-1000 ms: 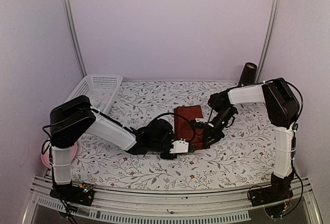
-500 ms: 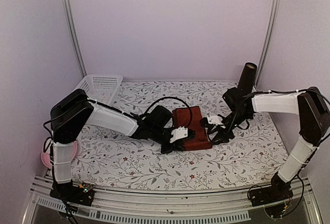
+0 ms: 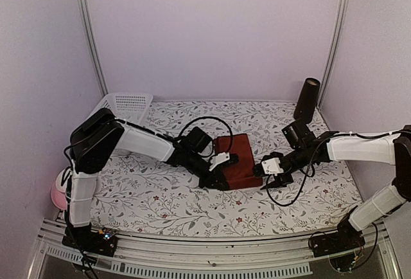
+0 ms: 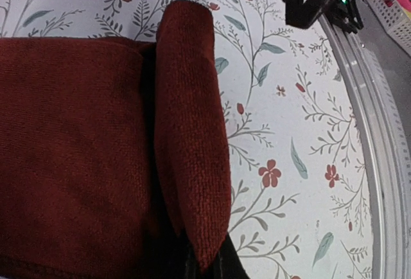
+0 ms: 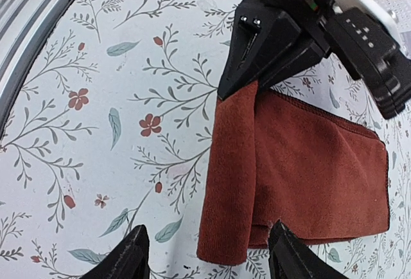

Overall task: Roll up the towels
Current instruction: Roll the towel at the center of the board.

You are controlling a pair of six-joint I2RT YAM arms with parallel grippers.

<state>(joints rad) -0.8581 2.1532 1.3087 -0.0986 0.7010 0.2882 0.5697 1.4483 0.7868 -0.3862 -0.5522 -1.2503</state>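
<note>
I'm running a robotics lab test cell: plain lilac wall panels point(image 3: 212, 35) and silver metal uprights point(image 3: 90, 35) box in a desk under floral-print cloth point(image 3: 160, 195), with a slotted aluminium mounting rail point(image 3: 192, 251) along its near edge.

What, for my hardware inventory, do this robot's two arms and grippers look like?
Both arms are alike: the left arm and right arm have smooth white shells between bulky black joint housings, with loose black cables looping to the wrists. The left gripper and right gripper are black, with wedge-shaped fingers and a small white plate each.
</note>
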